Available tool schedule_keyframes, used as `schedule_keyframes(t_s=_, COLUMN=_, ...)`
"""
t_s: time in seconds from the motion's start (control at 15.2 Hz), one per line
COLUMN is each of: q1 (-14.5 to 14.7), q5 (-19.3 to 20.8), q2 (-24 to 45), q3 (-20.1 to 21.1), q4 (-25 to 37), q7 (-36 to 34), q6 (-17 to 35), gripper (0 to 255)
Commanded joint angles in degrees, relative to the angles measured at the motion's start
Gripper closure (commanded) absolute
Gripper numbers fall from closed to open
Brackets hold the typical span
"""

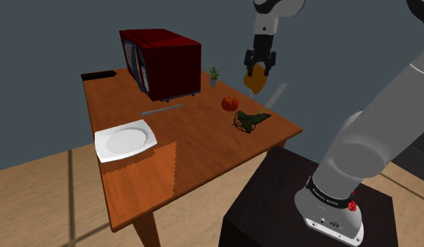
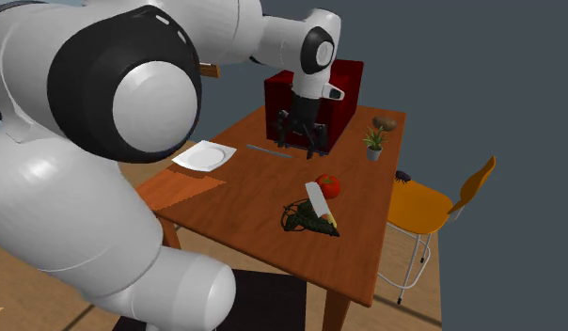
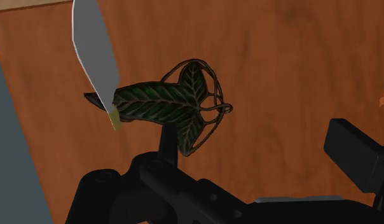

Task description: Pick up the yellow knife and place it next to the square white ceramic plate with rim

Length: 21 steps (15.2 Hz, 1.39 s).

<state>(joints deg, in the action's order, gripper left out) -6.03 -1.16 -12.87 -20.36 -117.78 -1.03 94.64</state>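
On the shoulder view's left, a square white plate is laid flat on a wooden table. An orange-brown patch of light falls just beside the plate, at the near edge. A little further right, a big red box is stood at the back of the table. A thin grey strip is laid in front of the box. Next, a small potted plant is seen by the far edge, and a red tomato is set near it. Just right of the tomato, a dark green leaf in a wire ring is laid close to the table's right edge. In the second exterior view, the yellow knife is seen resting across that leaf. Its pale blade end is near the tomato and its yellow end is over the leaf. The knife is well apart from the plate, with most of the table between them. The gripper is held up in the air above the right part of the table. Its two black fingers are spread apart and nothing is caught between them. In the wrist view, the knife and the leaf are seen beyond the fingers. At the second exterior view's right, an orange chair is stood beside the table.
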Motion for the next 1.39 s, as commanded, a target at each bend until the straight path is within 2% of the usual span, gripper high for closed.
schedule_keyframes(t_s=0.0, q1=-1.0, q5=-1.8, q2=4.5, q3=-2.1, q4=1.9, q7=1.3, q6=-0.5, gripper=0)
schedule_keyframes(t_s=0.46, q1=-5.8, q5=-9.0, q2=20.3, q3=-7.5, q4=8.5, q7=5.7, q6=-3.4, gripper=0)
schedule_keyframes(t_s=0.86, q1=-11.7, q5=-14.8, q2=33.7, q3=-9.5, q4=14.3, q7=8.5, q6=-6.9, gripper=0)
schedule_keyframes(t_s=0.92, q1=-12.4, q5=-15.3, q2=35.0, q3=-9.6, q4=14.9, q7=8.7, q6=-7.3, gripper=0)
schedule_keyframes(t_s=1.32, q1=-11.4, q5=-15.4, q2=33.9, q3=-9.3, q4=9.2, q7=8.7, q6=-2.6, gripper=0)
